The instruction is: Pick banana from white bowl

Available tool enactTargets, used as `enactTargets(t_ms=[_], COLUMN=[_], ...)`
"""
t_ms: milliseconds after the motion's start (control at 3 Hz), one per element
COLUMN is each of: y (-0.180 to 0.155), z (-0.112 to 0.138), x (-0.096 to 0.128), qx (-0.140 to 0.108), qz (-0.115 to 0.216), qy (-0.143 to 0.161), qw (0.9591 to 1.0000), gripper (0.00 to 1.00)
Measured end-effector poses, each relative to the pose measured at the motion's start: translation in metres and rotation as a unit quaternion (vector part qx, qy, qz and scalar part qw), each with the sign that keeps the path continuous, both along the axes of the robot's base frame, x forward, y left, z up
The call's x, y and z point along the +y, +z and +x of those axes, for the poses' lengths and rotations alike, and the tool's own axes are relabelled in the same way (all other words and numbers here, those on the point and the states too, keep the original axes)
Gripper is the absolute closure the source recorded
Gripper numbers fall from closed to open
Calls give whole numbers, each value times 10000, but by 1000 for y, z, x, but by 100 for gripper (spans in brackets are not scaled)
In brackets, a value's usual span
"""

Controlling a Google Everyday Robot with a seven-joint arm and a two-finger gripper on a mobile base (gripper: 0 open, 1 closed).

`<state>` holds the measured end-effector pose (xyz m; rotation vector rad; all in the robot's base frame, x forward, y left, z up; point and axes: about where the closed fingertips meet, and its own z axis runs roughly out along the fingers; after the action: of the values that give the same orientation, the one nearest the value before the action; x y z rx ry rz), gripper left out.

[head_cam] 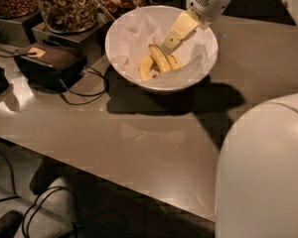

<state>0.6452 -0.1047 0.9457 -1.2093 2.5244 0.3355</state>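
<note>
Now my tool [169, 44] reaches into bowl [120, 23], tip at banana [159, 59]; grip state I cannot tell.

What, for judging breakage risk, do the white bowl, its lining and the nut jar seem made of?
White bowl: probably glazed ceramic, glossy smooth rim. Lining: crumpled paper, matte and creased. Nut jar: clear glass or plastic; nuts show through. The gripper reaches into the bowl at the bananas.
</note>
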Motion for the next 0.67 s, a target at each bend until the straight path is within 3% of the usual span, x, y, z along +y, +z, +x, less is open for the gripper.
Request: enactTargets(t_ms=[667], y=[-10], z=[3], x=[10], qx=[275], qz=[47], qy=[-141], qw=[9995], gripper=[3])
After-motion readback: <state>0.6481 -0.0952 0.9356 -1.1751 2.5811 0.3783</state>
